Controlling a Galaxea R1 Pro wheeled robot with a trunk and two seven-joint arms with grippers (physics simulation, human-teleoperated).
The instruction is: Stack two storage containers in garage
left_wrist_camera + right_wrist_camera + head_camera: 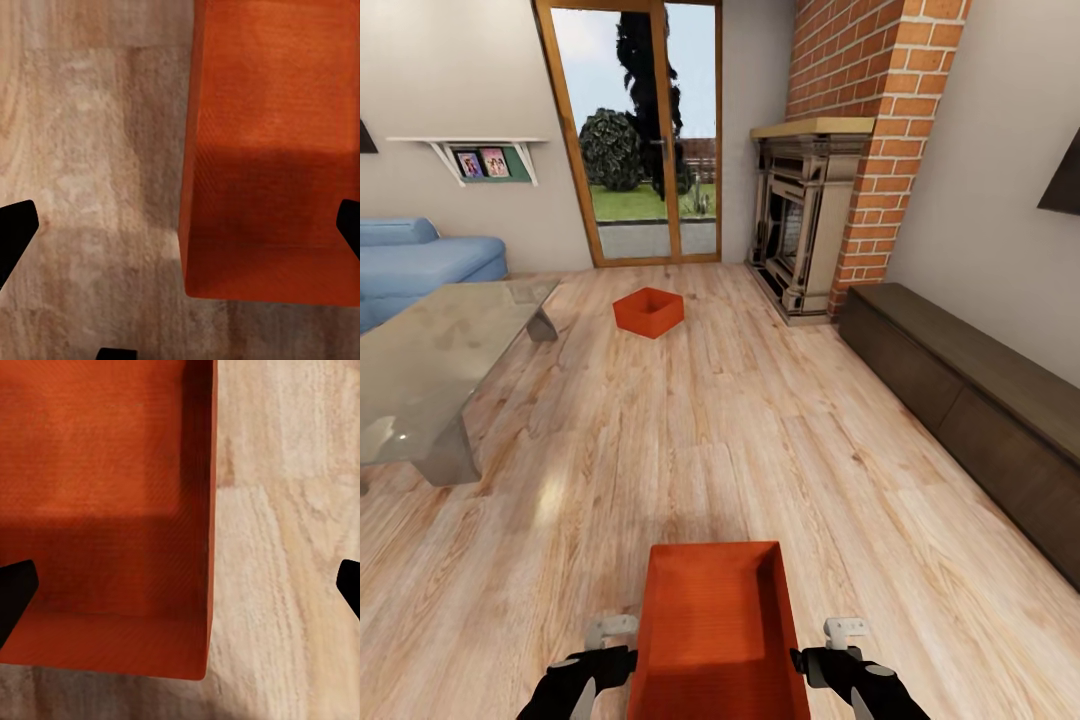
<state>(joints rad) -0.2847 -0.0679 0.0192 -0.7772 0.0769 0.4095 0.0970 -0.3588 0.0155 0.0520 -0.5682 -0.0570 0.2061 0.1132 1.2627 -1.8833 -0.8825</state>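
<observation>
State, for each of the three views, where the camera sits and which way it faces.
Head: up high, looking down the living room; both grippers, left and right, flank the near container.
Left wrist: above the container's wall, facing the floor.
Right wrist: likewise, opposite wall.
All share that container.

Both your arms reach forward low in the head view, wrists black and turned inward toward each other. Your left gripper [603,655] sits at the left side of the near container [718,630], its black fingers [610,630] pointing down, jaws spread with one wall of the bin between the black fingertips in the left wrist view. Your right gripper [840,655] mirrors it on the opposite side, fingers [846,630] down, jaws likewise spread wide across the other wall. You cannot tell whether either pad touches the wall.
</observation>
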